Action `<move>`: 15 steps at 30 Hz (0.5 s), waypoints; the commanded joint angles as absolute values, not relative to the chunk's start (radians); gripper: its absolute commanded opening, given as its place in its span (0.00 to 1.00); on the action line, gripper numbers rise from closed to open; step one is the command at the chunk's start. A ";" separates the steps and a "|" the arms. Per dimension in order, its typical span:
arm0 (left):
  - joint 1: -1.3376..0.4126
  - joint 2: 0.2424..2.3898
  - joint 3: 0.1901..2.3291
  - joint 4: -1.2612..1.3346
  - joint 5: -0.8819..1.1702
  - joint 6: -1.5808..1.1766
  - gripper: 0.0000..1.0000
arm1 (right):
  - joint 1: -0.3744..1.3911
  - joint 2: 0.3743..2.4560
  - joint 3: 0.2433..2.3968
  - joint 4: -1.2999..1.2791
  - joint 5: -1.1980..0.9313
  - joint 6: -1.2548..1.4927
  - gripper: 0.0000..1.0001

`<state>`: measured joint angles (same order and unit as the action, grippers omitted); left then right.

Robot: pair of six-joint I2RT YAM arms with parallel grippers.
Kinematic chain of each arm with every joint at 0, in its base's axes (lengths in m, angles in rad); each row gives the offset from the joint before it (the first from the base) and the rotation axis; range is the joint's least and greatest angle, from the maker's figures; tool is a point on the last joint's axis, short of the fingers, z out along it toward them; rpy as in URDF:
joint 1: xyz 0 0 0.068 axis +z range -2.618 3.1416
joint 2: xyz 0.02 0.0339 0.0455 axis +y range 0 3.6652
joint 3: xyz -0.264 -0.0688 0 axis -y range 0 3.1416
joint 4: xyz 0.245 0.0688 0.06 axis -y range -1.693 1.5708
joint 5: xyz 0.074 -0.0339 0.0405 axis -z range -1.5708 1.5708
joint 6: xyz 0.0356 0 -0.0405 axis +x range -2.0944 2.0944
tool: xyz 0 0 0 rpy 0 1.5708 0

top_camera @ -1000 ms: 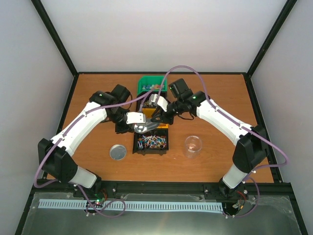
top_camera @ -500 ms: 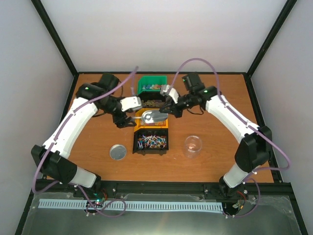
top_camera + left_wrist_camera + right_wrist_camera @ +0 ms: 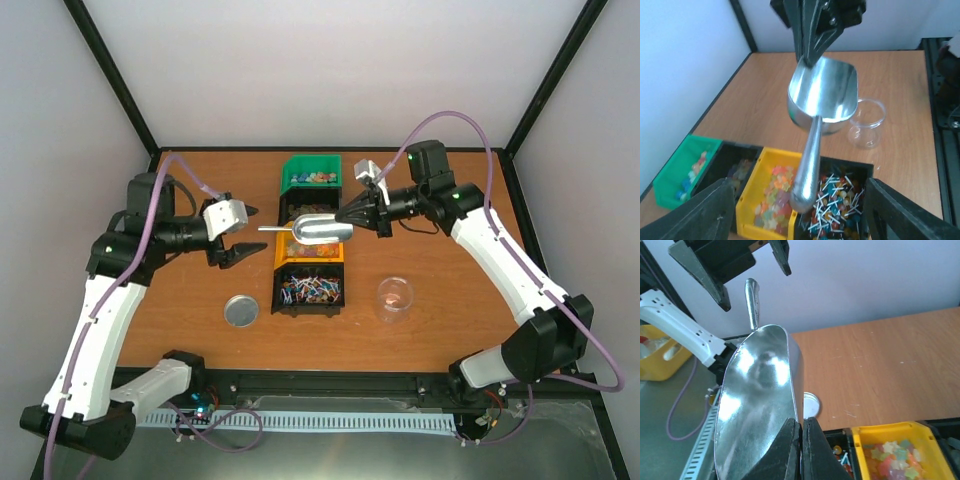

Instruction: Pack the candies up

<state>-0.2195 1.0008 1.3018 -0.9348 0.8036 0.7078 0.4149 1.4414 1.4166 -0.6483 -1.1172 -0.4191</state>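
The candies lie in a row of small bins: a green bin [image 3: 312,178], a yellow bin [image 3: 309,255] of pastel star sweets [image 3: 771,192], and a black bin [image 3: 310,291] of stick sweets [image 3: 842,202]. A silver scoop [image 3: 318,230] hangs level above the yellow bin, its handle pointing left. My right gripper [image 3: 350,217] is shut on the rim of the scoop's bowl [image 3: 757,400], fingers [image 3: 790,452] pinched on the metal edge. My left gripper [image 3: 235,236] stands open and empty left of the handle tip [image 3: 801,197], not touching it.
A clear plastic cup [image 3: 395,298] stands right of the black bin. A round silver lid [image 3: 241,310] lies on the table left of that bin. Another dark bin [image 3: 732,172] sits between the green and yellow ones. Black frame posts border the wooden table.
My left gripper opened, let go of the scoop handle and drew back to the left. My right gripper shut on the scoop's rim and now holds it alone, a little farther back.
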 commanded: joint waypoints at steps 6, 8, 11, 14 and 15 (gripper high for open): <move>-0.359 1.040 1.338 -0.884 0.873 0.766 0.70 | 0.421 1.405 1.348 -0.567 -1.224 -0.350 0.03; -0.377 1.059 1.352 -0.879 0.856 0.739 0.67 | 0.430 1.403 1.346 -0.564 -1.220 -0.352 0.03; -0.396 1.089 1.379 -0.919 0.837 0.751 0.56 | 0.438 1.398 1.338 -0.560 -1.215 -0.351 0.03; -0.402 1.103 1.392 -0.941 0.827 0.756 0.47 | 0.440 1.398 1.333 -0.558 -1.214 -0.347 0.03; -0.402 1.104 1.392 -0.941 0.828 0.756 0.44 | 0.440 1.399 1.332 -0.558 -1.213 -0.348 0.03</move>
<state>-0.3885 1.0935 1.3476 -0.9192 0.8349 0.7361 0.4335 1.4239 1.3449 -0.5816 -1.1893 -0.3580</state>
